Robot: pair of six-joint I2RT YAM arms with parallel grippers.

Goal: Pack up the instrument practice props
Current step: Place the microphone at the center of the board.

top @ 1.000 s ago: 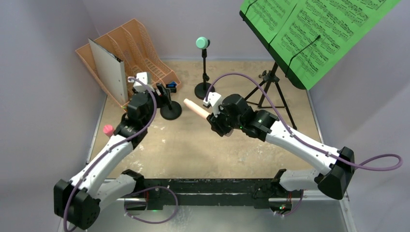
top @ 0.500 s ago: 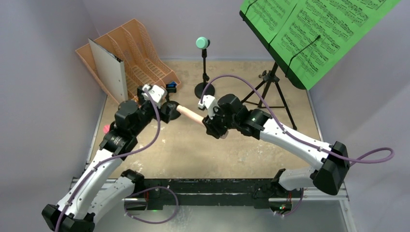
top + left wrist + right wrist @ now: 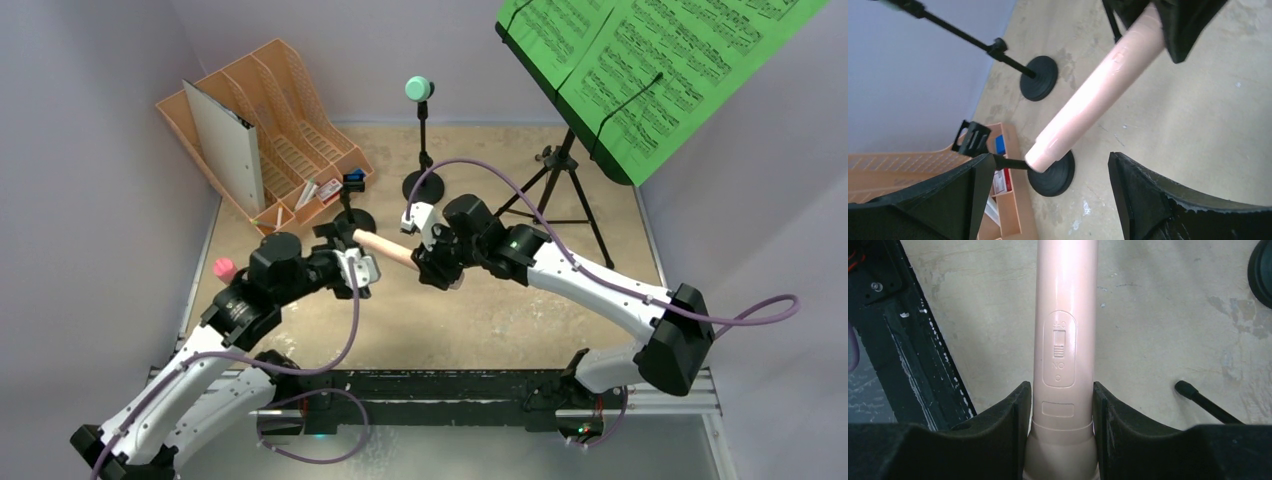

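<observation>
Little is packed so far, as I read it. At the far left the orange file rack [image 3: 300,120] with its grey binder [image 3: 225,140] is no part of the job. The left hand [image 3: 358,268] stands wide open, its jaws on either side of the free end of the pink microphone [image 3: 385,247] without touching it. Just behind, one short clip pole [image 3: 352,218] stands on the worktop [image 3: 480,320] with its clip empty, so the pink microphone is already off its stand. The microphone hangs tilted above the worktop, clamped round its handle near the switch by the right hand [image 3: 1060,405]. This looks like a handover in mid-air, not yet taken. Farther right the teal microphone [image 3: 419,88] sits clipped atop the second pole [image 3: 424,150], untouched. At the far right the black tripod [image 3: 560,190] is fully set up, the green sheet-music pages [image 3: 650,60] spread on its desk. No box or bag for the props is in view, and both poles, the teal microphone, the pages and the tripod are all left to do.
</observation>
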